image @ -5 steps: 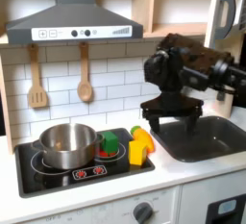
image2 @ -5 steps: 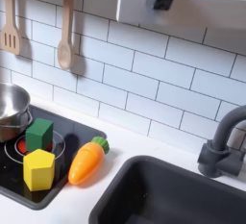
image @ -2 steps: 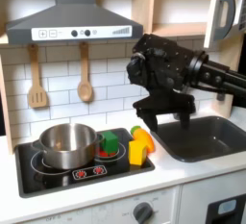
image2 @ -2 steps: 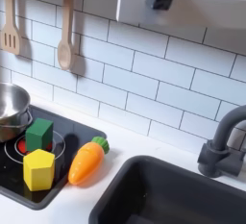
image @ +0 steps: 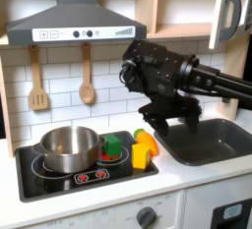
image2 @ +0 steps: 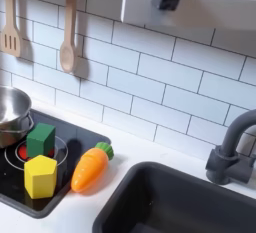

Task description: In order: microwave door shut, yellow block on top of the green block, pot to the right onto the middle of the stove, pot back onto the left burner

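The gripper (image: 160,126) hung above the left edge of the sink; its jaws were open. The pot (image: 69,147) sat on the left burner of the stove (image: 39,181), the green block (image: 112,145) beside it.

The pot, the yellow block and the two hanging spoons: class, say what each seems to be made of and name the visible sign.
The pot: probably polished steel, since its wall mirrors nearby colours.
The yellow block: matt and evenly coloured with soft edges; painted wood or plastic, hard to tell.
The hanging spoons: likely unpainted wood, going by their pale tan, dull surface.
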Available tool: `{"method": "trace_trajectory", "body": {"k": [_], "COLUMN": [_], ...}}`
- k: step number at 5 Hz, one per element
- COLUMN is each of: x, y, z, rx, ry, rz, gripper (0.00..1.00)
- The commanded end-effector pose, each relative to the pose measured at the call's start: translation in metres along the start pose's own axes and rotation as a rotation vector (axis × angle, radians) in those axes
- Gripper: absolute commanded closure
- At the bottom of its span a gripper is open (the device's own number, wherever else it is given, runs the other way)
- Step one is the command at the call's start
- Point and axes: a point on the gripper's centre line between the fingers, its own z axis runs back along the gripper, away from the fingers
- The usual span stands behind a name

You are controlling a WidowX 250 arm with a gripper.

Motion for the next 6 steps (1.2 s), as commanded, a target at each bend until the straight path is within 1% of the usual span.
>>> {"method": "trace_trajectory", "body": {"k": [1, 2, 3, 4, 5, 6], "x": [0.002, 0.004, 0.015, 0.016, 0.021, 0.021], "y": [-0.002, 0.006, 0.023, 0.036, 0.026, 0.021], "z": [0.000, 0.005, 0.015, 0.024, 0.031, 0.025], "rx": [-0.019, 0.040, 0.221, 0.406, 0.521, 0.489], "ry": [-0.011, -0.025, -0.048, -0.050, -0.023, -0.017], "rz": [0.002, 0.023, 0.107, 0.244, 0.295, 0.264], "gripper": [0.00, 0.00, 0.00, 0.00, 0.00, 0.00]}}
